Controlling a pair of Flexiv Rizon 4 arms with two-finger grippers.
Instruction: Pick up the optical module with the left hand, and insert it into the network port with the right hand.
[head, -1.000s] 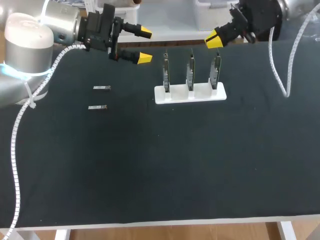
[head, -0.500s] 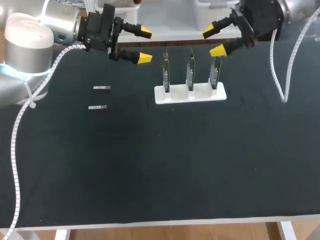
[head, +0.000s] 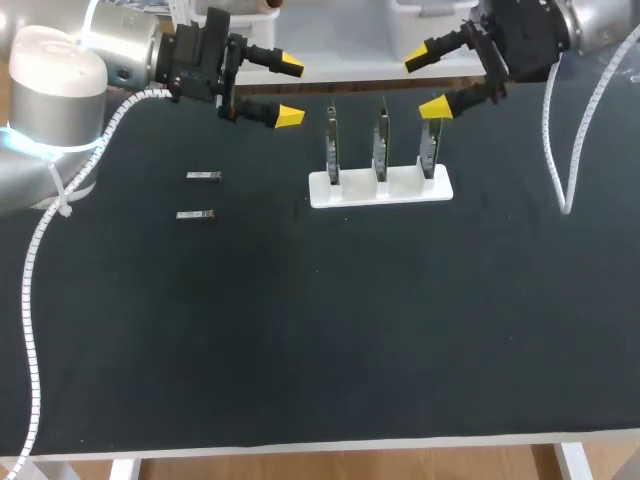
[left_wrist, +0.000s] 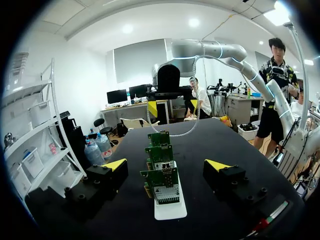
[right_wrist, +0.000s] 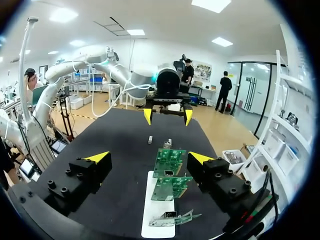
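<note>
Two small silver optical modules (head: 203, 176) (head: 195, 215) lie flat on the black table at the left. They also show in the right wrist view, far ahead of the fingers, one module (right_wrist: 150, 140) beside the other (right_wrist: 168, 143). A white base (head: 380, 187) holds three upright green circuit boards (left_wrist: 162, 172) with ports. My left gripper (head: 290, 91) hangs open and empty in the air to the left of the boards, above and behind the modules. My right gripper (head: 427, 84) is open and empty just behind the rightmost board. Each wrist view looks along the board row (right_wrist: 170, 172).
White coiled cables (head: 560, 150) hang from the right arm over the table's back right; another cable (head: 40, 260) trails down the left side. The table's front half holds nothing but black cloth (head: 330, 340).
My right gripper went from shut to wide open. The left arm, modules and boards have stayed where they were.
</note>
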